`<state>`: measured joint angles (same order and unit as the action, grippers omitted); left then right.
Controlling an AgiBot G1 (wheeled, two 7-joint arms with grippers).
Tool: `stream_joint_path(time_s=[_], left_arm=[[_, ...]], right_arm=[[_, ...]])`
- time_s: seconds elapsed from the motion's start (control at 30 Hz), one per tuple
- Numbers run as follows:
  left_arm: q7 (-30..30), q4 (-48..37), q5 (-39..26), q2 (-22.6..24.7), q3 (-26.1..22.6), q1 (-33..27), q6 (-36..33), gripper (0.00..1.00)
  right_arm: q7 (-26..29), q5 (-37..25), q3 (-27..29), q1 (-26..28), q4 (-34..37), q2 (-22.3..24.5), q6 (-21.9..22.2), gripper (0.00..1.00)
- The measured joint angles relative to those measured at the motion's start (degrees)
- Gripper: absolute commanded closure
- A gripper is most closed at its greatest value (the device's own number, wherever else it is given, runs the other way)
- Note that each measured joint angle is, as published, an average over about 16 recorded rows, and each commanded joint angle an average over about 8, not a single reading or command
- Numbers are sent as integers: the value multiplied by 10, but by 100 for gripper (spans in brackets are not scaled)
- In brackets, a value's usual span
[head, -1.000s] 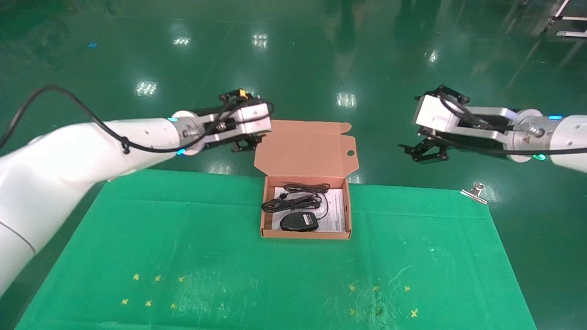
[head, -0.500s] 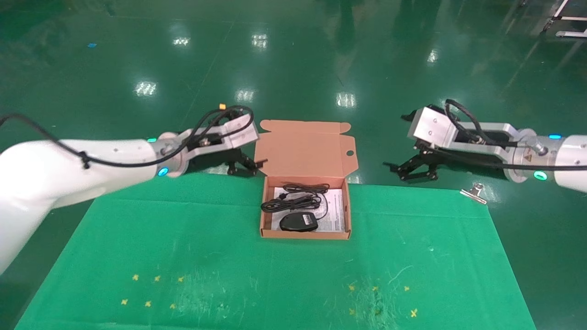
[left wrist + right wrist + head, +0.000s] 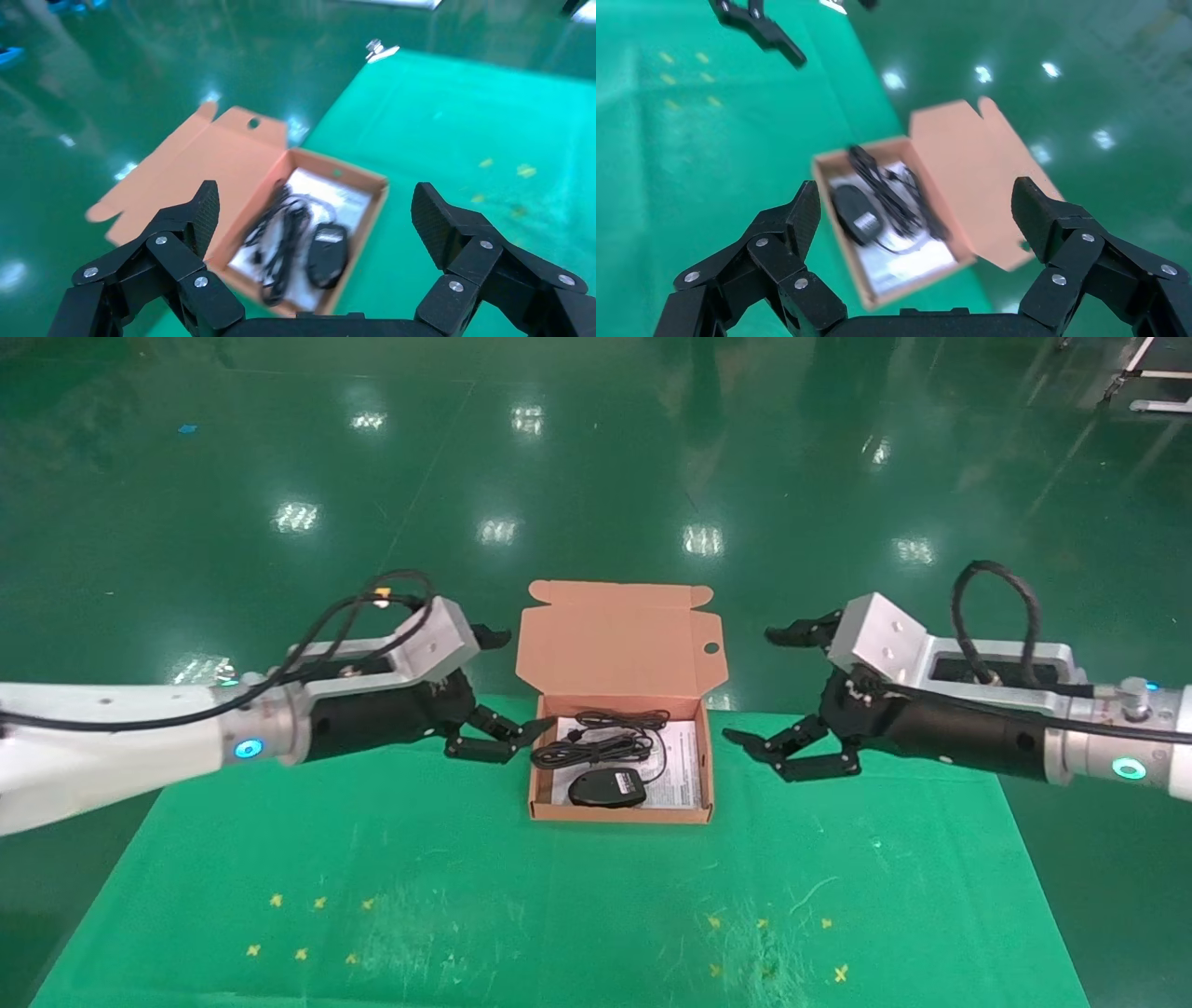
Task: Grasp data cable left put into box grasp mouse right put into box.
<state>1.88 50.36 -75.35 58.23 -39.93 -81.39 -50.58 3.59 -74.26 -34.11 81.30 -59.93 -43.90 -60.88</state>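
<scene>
Head view: a shallow brown cardboard box sits open on the green-cloth bench, its flap raised. Inside, on a white printed sheet too small to read, lie the coiled data cable, lengthwise left to right, and the oval black mouse. Left claw and right claw flank the box, fingers spread, empty.
</scene>
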Motion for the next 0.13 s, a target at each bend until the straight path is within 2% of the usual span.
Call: stream_joint_path(time_s=[0.13], left_arm=[[5, 12, 18, -12, 13, 10, -18, 0]], right_arm=[[4, 17, 9, -10, -7, 5, -13, 0]])
